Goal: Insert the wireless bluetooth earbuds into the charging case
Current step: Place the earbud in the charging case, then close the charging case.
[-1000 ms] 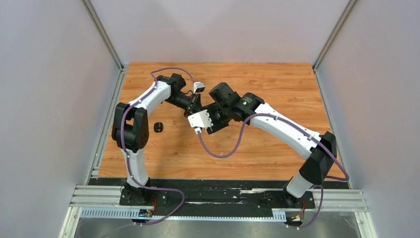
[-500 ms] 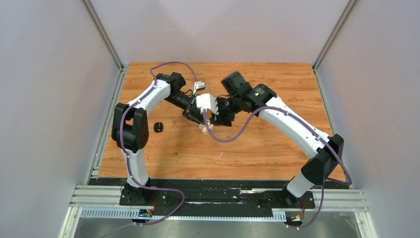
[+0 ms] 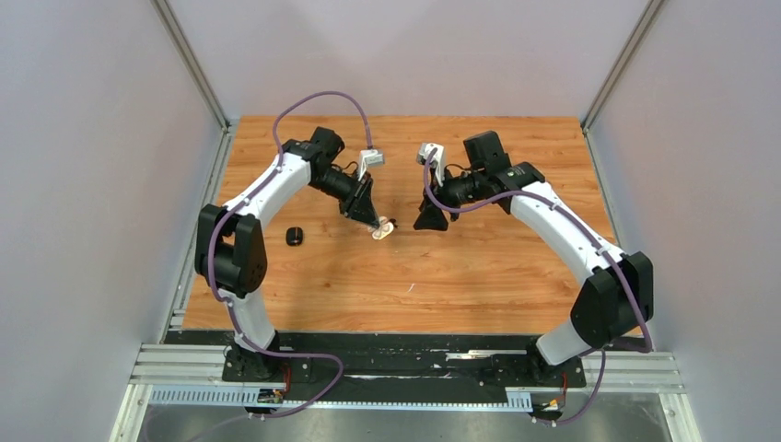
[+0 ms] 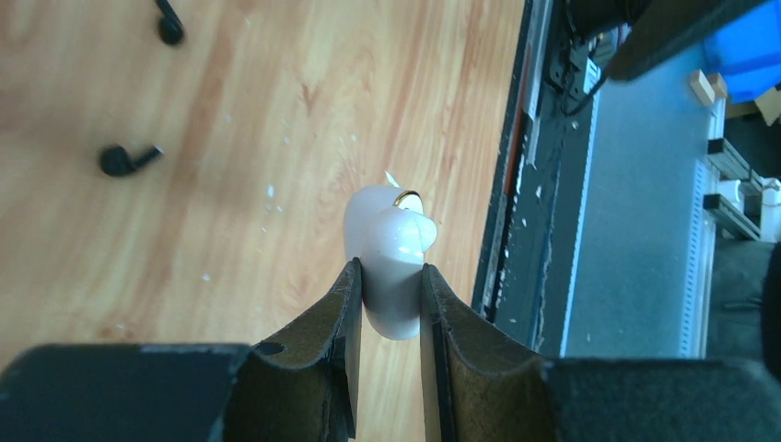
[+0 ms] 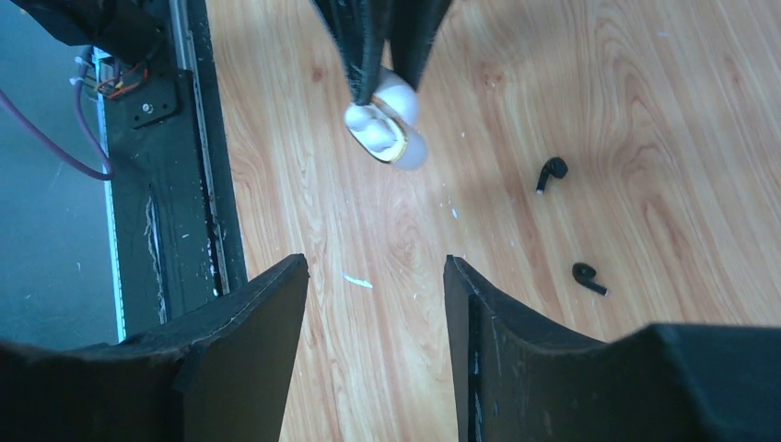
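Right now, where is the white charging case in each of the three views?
Top external: the white charging case is mid-table, at the tip of the left gripper.
Left wrist: the case is at the centre, clamped in that gripper.
Right wrist: the case is at the top centre, hanging from that gripper.
Shared landmark: the left gripper that holds it shows in all three.

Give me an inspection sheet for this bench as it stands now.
Surface: wooden tabletop, scattered white flecks.
Job's things: white charging case, open, in the left jaws; two black earbuds loose on the wood.
Clutter: small black rounded case, lying apart near the left arm.
Grippers: left gripper, jaws shut on the white charging case; right gripper, jaws open, empty.
Cables: purple cables run along both arms.
Surroundings: grey walls; metal rail at the near edge.
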